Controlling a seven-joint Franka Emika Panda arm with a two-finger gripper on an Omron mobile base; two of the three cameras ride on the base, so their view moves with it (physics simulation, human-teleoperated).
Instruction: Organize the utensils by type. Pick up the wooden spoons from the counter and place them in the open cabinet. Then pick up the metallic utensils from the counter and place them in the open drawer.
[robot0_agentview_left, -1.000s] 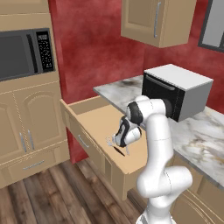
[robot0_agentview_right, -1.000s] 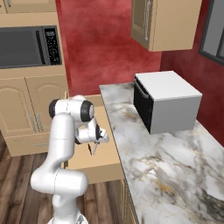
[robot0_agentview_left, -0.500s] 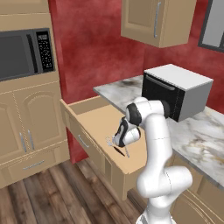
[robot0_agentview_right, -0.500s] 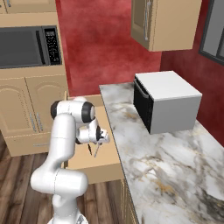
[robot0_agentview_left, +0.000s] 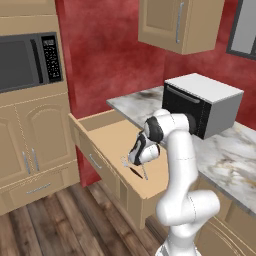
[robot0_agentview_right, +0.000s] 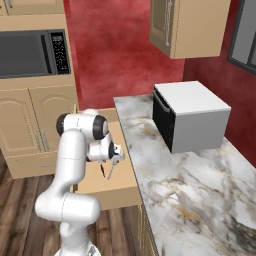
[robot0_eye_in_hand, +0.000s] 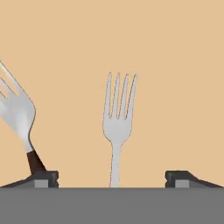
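Tan wood lines the open drawer (robot0_agentview_left: 102, 131), pulled out from under the marble desk (robot0_agentview_right: 200, 195), where the white arm's claw (robot0_agentview_left: 135, 161) hangs low over the drawer floor. From the hand camera, its 2 dark fingertips (robot0_eye_in_hand: 43, 177) stand wide apart near 6 o'clock, gripping nothing. A silver fork (robot0_eye_in_hand: 117, 131) lies between them on the drawer bottom, tines toward 12 o'clock, touching neither tip. A second fork (robot0_eye_in_hand: 17, 116) with a dark handle slants in at 9 o'clock, its handle end beside the left-hand tip. On the desk behind the arm sits a white-and-black toaster oven (robot0_agentview_right: 187, 115).
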